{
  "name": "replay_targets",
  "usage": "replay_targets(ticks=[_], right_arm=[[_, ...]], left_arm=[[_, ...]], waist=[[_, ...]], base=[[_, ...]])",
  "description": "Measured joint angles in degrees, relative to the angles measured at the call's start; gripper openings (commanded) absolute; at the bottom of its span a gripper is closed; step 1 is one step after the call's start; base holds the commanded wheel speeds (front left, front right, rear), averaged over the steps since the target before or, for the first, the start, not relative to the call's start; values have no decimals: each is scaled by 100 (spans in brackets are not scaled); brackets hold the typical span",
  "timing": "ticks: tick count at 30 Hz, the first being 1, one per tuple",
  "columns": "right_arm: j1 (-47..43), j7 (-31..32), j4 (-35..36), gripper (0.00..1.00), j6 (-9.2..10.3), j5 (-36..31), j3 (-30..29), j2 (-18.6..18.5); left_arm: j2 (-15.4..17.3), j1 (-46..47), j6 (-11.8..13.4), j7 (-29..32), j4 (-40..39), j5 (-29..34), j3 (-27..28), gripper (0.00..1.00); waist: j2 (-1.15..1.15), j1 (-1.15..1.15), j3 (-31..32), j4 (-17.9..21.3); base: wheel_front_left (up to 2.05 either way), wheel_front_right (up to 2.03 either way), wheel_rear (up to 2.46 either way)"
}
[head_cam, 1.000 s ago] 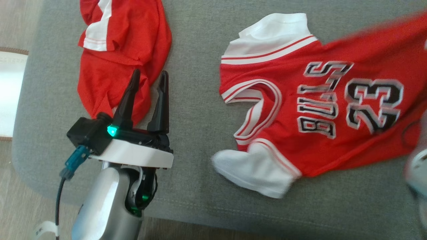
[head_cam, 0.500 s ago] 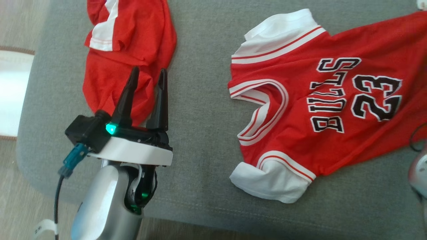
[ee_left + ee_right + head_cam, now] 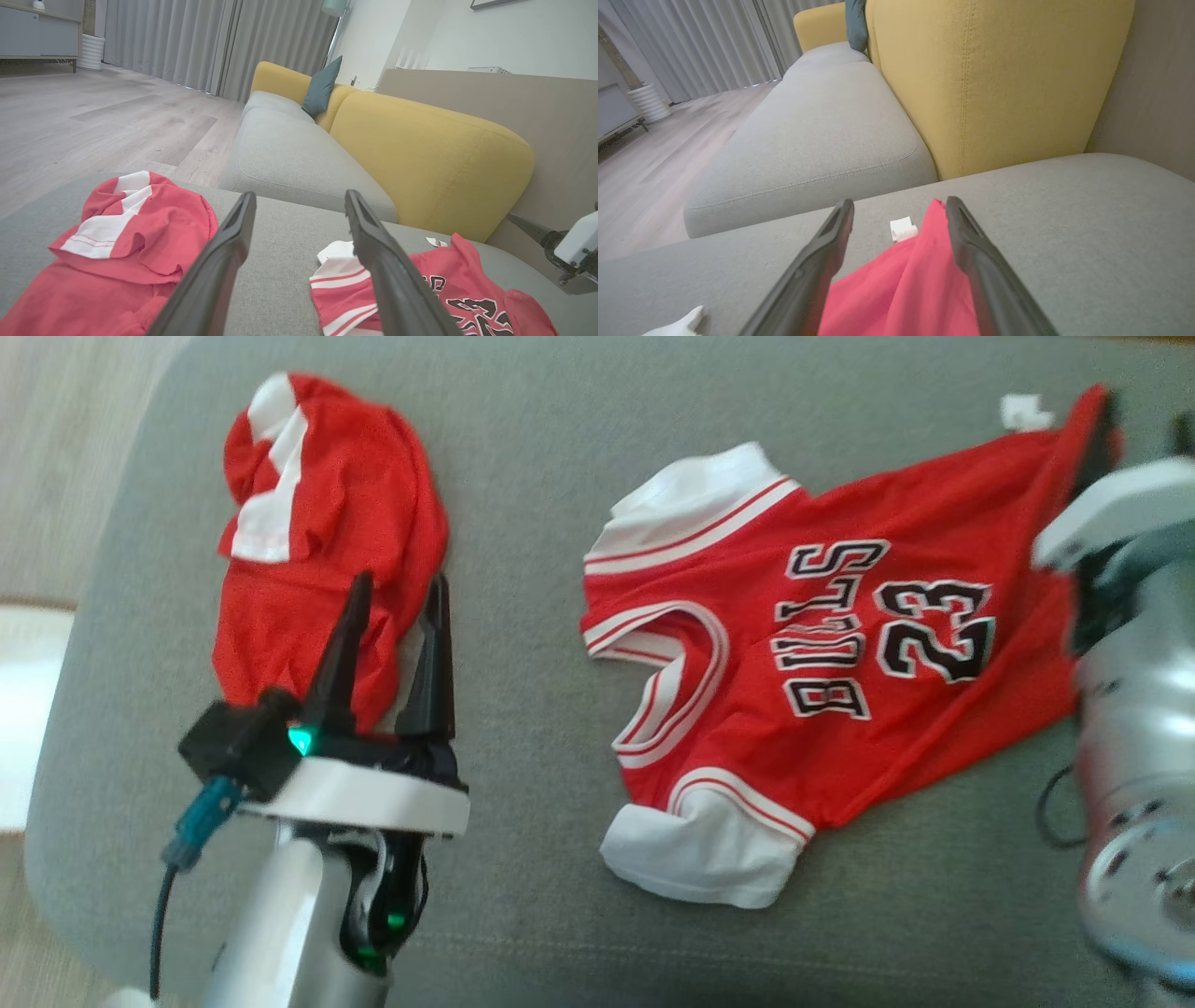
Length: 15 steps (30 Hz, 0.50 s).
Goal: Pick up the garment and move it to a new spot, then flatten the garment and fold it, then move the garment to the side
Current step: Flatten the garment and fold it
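The garment, a red jersey (image 3: pixel 840 644) with white sleeves and "BULLS 23" in black, lies spread on the grey cushion (image 3: pixel 523 476), collar towards the left. My right gripper (image 3: pixel 1144 425) is at the jersey's far right hem. In the right wrist view it (image 3: pixel 900 205) stands open, and the red hem (image 3: pixel 901 289) with its white tag (image 3: pixel 903 228) lies loose between the fingers. My left gripper (image 3: pixel 397 583) is open and hovers over the near edge of a second, crumpled red and white garment (image 3: pixel 317 551). The left wrist view shows that gripper (image 3: pixel 301 198) with nothing between its fingers.
The cushion's rounded edge runs along the left and bottom of the head view, with wooden floor (image 3: pixel 56 448) beyond. A yellow sofa backrest (image 3: pixel 420 149) and a grey seat (image 3: pixel 289 154) stand past the cushion. A black cable (image 3: pixel 1050 807) hangs by my right forearm.
The right gripper has opened and let go of the jersey's hem, and the jersey has settled flat on the cushion. The head camera has shifted, bringing the right arm into view. The left gripper has risen a little.
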<state>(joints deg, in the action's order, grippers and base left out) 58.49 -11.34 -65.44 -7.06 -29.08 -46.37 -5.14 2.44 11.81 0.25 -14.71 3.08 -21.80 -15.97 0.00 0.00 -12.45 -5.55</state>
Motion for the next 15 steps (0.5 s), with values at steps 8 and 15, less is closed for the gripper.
replay_targets(ticks=[8,15], right_arm=[[-679,-287,-386,100,0,921,1085,127],[-2069,-288,1007,100,0,3661,4009,134]], left_arm=[[2,-364,35,0,-7,7,14,100],[7,-587,77,0,-35,5,22,100]], waist=[[0,0,591,271],[0,0,954,245]], base=[[0,0,0],[0,0,0]])
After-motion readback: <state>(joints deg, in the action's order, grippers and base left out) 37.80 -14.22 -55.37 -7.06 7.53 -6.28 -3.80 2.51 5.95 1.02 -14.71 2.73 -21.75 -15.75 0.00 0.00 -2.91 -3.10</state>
